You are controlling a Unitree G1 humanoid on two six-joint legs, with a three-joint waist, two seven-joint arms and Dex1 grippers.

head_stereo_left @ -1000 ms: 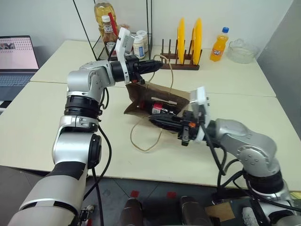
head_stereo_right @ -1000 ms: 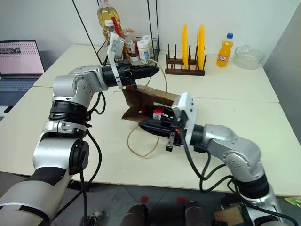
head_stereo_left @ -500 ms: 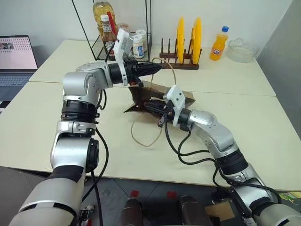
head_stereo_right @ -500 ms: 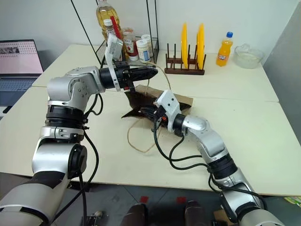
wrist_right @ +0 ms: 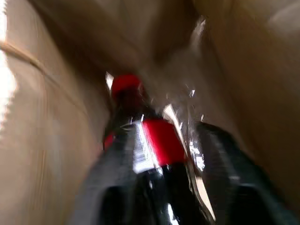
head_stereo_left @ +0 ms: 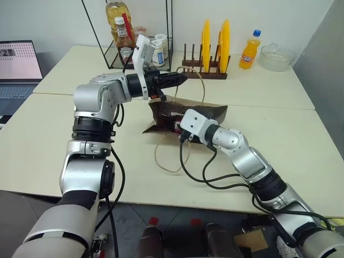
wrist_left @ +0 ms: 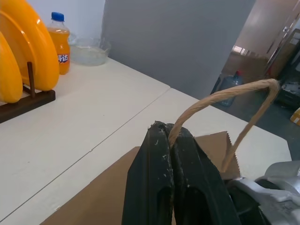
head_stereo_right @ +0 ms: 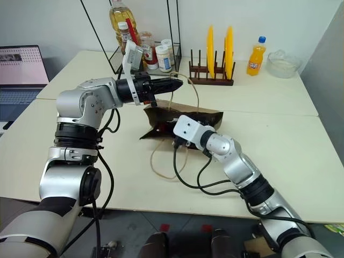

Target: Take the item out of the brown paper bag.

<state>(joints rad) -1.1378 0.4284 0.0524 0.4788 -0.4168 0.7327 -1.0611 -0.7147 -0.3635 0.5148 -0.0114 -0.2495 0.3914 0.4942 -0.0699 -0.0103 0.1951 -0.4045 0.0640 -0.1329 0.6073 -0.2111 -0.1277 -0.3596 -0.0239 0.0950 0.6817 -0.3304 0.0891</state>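
Observation:
The brown paper bag (head_stereo_left: 210, 112) lies on its side on the cream table, its mouth facing my right arm. My left gripper (head_stereo_left: 180, 77) holds level above the bag, shut on the upper cord handle (wrist_left: 220, 96), which loops up out of its fingertips (wrist_left: 161, 136). My right gripper (wrist_right: 161, 140) reaches inside the bag's mouth, its wrist (head_stereo_left: 195, 123) at the opening. There its two dark fingers (wrist_right: 220, 178) stand apart on either side of the item (wrist_right: 127, 93), a dark cola bottle with a red cap and red label lying in the bag.
The bag's other cord handle (head_stereo_left: 169, 157) trails loose over the table toward me. At the back stand a wire rack with sauce bottles (head_stereo_left: 126, 43), yellow plates in a wooden rack (head_stereo_left: 216, 40), an orange soda bottle (head_stereo_left: 250, 50) and a glass bowl (head_stereo_left: 278, 58). A laptop (head_stereo_left: 19, 67) sits far left.
My right gripper has rolled over and pushed forward into the bag's mouth, and its fingers have parted around the bottle. The left gripper has kept still on the handle.

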